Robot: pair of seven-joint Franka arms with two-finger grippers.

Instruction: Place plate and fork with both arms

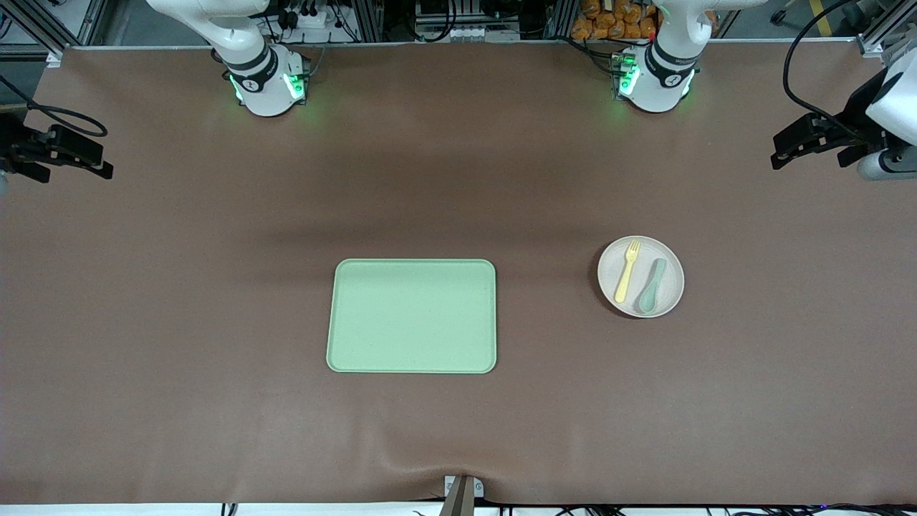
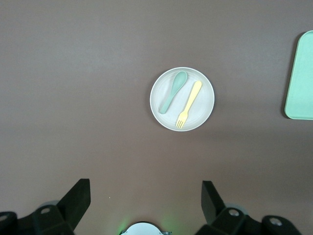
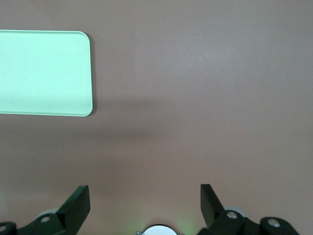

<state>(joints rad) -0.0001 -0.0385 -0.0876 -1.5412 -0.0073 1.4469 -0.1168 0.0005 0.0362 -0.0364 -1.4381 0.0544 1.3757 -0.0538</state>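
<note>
Even overhead light, soft shadow band across table (image 1: 458, 179), sharp focus, no glare

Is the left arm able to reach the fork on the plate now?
Probably yes. The left gripper hangs open above the table, nothing lies between it and the fork on the plate, though the spoon lies close beside.

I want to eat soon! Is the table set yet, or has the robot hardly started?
Hardly started. Nothing looks done: the round off-white plate sits beside the light-green rectangular tray, carrying the pale-yellow plastic fork and a grey-green spoon. Nothing is in hand: left end effector and right end effector wait open.
</note>
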